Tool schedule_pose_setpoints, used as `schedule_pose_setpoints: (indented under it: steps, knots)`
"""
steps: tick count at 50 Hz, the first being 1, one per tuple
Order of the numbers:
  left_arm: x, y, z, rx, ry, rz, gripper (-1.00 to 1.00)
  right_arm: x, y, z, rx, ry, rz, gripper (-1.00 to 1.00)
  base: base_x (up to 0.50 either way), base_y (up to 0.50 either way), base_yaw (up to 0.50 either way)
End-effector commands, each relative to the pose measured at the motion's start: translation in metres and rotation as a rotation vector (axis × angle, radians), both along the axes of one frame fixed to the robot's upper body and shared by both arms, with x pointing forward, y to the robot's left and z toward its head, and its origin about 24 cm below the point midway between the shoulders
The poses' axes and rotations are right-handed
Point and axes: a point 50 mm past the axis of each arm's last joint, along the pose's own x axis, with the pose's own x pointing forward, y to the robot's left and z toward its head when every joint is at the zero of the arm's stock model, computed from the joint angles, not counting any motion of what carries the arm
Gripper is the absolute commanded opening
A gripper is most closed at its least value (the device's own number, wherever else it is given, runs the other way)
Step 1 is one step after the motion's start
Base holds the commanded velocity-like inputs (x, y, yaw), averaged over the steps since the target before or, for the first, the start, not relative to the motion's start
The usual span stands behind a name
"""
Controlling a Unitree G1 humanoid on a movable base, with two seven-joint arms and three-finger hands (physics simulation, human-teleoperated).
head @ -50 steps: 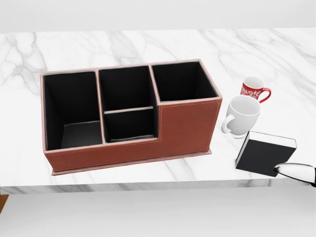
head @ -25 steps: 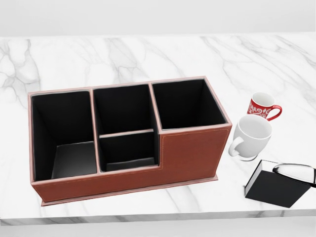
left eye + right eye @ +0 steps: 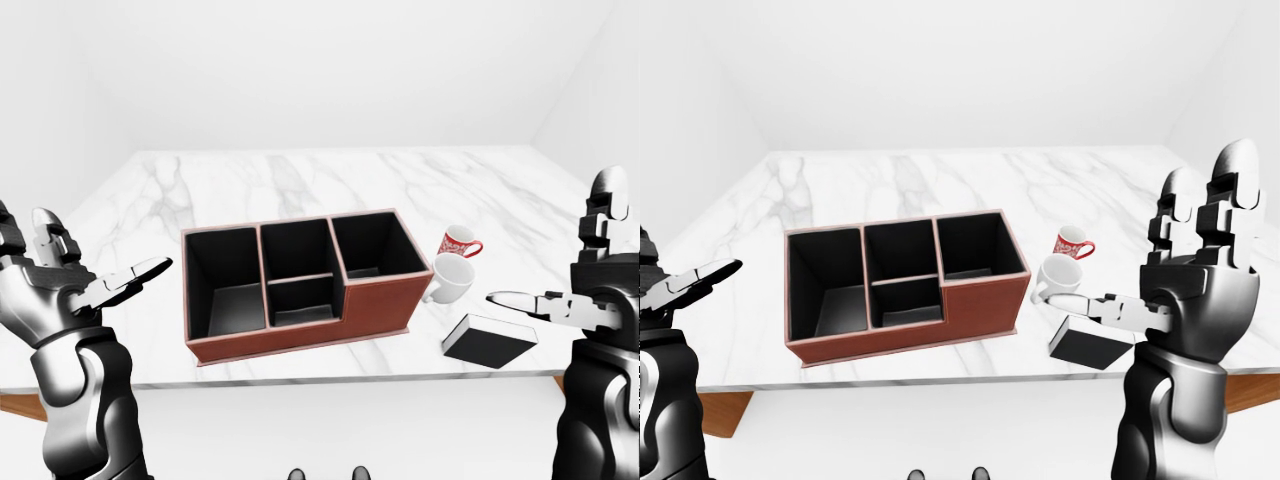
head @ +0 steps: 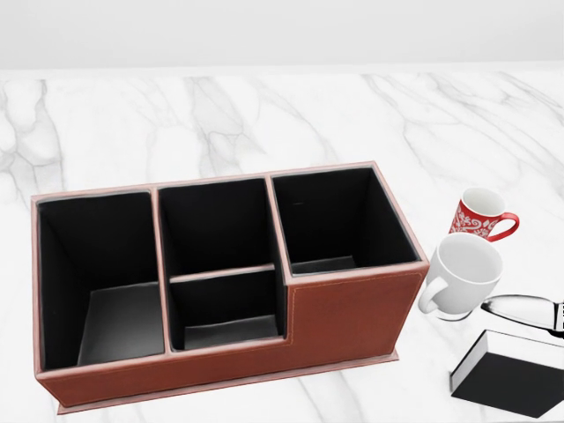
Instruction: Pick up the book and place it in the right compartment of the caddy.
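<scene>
The black book [image 4: 515, 374] stands on its edge on the marble counter, at the lower right of the head view, to the right of the caddy. The brown caddy [image 4: 352, 322] has black compartments, and its right compartment [image 4: 339, 220] holds nothing. My right hand [image 3: 1180, 262] is open, fingers upright, with one finger [image 4: 522, 308] stretched left just over the book's upper edge. I cannot tell if it touches. My left hand [image 3: 95, 275] is open and empty, held up left of the caddy.
A white mug [image 4: 463, 273] and a red patterned mug [image 4: 480, 216] stand between the caddy's right end and the book. The counter's near edge [image 3: 330, 380] runs just below the caddy and the book.
The head view has moved closer, so the caddy, mugs and book look larger and sit lower. My right finger has gone from the book's lower right corner to its upper edge.
</scene>
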Motion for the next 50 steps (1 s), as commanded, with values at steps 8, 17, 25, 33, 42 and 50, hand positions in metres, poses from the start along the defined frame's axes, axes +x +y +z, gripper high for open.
schedule_pose_setpoints:
  steps: [8,17,25,33,42,50]
  knots:
    - [0.002,-0.001,-0.002,0.002,0.011,-0.003,1.00,-0.003,0.010,0.023,-0.091,-0.100,0.031,1.00,0.00,0.00,0.00]
    - [0.001,0.002,-0.002,-0.007,0.009,0.003,1.00,-0.042,0.037,0.109,-0.294,-0.607,0.092,1.00,0.00,0.00,0.00]
    - [0.001,0.004,-0.001,-0.010,0.006,0.010,1.00,-0.058,0.079,0.129,-0.854,-0.673,0.197,1.00,0.00,0.00,0.00]
    - [0.001,0.005,-0.003,-0.009,0.014,0.012,1.00,-0.040,0.073,0.091,-1.232,-0.281,0.048,1.00,0.00,0.00,0.00]
    - [0.001,0.006,-0.003,-0.015,0.014,0.012,1.00,-0.013,0.055,0.061,-1.368,0.093,-0.202,1.00,0.00,0.00,0.00]
    - [0.000,0.005,-0.002,-0.015,0.011,0.011,1.00,-0.005,0.028,0.052,-1.273,0.265,-0.405,1.00,0.00,0.00,0.00]
